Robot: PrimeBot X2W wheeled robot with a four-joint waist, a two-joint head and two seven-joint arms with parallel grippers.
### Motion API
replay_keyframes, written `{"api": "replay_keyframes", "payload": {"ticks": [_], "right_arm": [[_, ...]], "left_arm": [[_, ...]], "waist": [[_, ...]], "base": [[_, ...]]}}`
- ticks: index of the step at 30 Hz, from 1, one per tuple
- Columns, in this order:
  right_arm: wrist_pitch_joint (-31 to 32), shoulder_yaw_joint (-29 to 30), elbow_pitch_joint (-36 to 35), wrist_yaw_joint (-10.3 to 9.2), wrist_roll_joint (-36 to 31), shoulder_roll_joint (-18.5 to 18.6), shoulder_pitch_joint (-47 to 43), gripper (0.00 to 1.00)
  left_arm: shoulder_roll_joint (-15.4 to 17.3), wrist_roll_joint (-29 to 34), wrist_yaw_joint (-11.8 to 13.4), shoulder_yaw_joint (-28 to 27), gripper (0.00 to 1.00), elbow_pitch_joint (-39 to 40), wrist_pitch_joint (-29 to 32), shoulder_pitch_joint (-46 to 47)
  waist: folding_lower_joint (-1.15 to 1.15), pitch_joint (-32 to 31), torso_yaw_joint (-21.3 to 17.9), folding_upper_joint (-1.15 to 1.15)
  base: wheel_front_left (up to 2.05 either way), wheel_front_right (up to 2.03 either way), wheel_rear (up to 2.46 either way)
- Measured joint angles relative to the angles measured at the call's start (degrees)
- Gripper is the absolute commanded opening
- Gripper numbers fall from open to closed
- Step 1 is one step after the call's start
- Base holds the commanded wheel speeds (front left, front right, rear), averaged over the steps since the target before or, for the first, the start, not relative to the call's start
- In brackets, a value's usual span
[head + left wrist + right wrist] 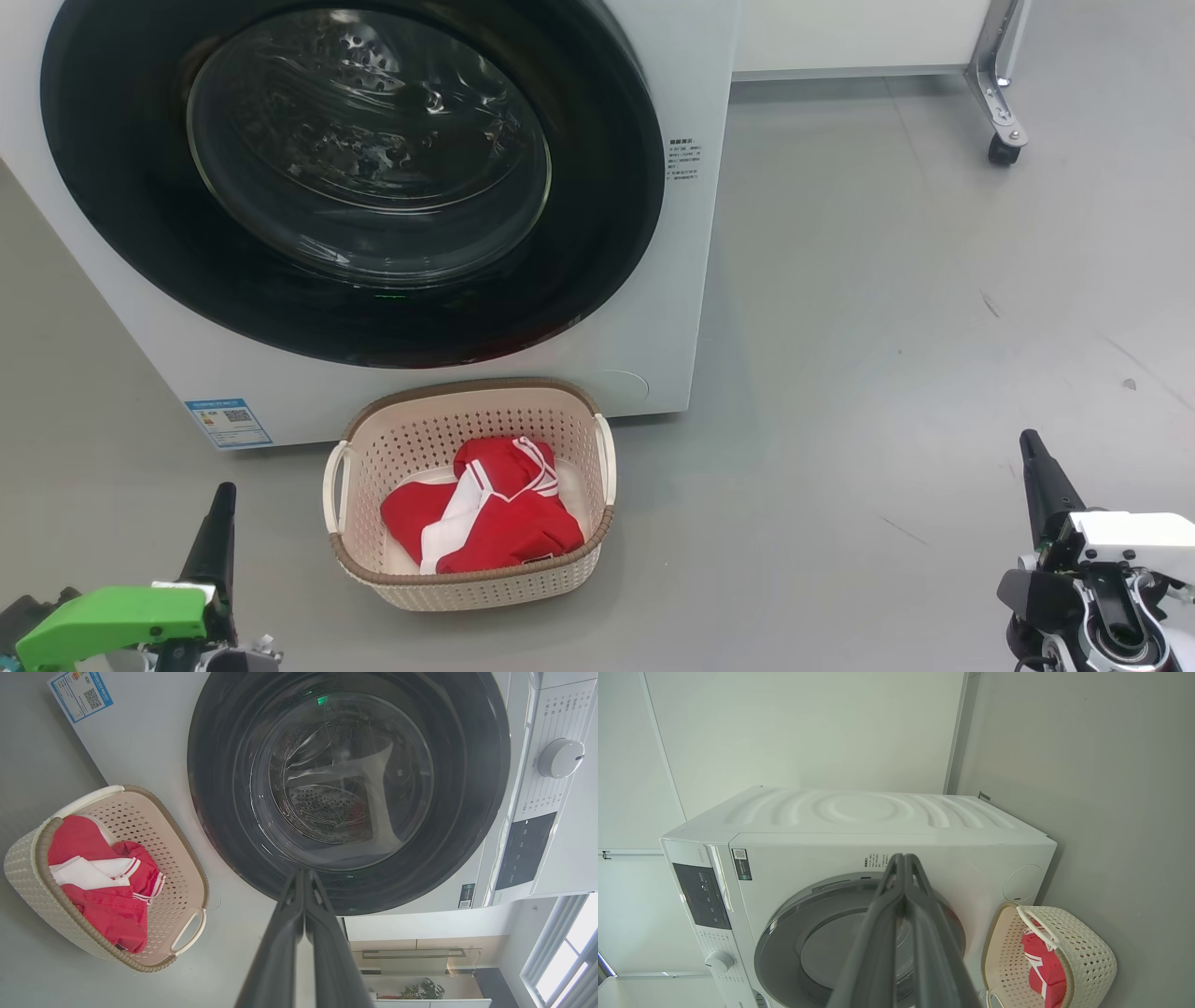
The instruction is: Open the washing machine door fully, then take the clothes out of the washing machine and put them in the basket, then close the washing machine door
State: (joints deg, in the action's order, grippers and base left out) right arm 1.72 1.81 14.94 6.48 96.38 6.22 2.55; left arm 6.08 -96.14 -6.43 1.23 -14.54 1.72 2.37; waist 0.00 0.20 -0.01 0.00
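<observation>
The washing machine [140, 327] stands on the grey floor [887, 373] with its round black door [355, 168] closed flat against the front. Just in front of the machine, below the door, sits the basket [485, 588], and the red clothes [495, 513] with white trim lie inside it, in a heap on the bottom. The left gripper [224, 495] is at the lower left, near the basket but not touching it, and its two dark fingers [285, 942] are pressed together with nothing between them. The right gripper [1031, 446] is at the lower right, well apart from the basket and the machine, and its fingers [878, 942] are also together and hold nothing. A small blue label [229, 422] is stuck on the machine's front, near the basket.
</observation>
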Motion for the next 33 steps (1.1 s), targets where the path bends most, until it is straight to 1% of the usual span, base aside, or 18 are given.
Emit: {"api": "replay_keyframes", "payload": {"ticks": [33], "right_arm": [[0.1,0.2,0.6,0.04,0.0,-0.2,0.5,0.00]], "left_arm": [[-0.2,0.0,-0.4,-0.3,0.00,-0.8,0.1,0.1]], "waist": [[0.00,0.0,0.0,0.00]], "base": [[0.00,0.00,0.00]]}}
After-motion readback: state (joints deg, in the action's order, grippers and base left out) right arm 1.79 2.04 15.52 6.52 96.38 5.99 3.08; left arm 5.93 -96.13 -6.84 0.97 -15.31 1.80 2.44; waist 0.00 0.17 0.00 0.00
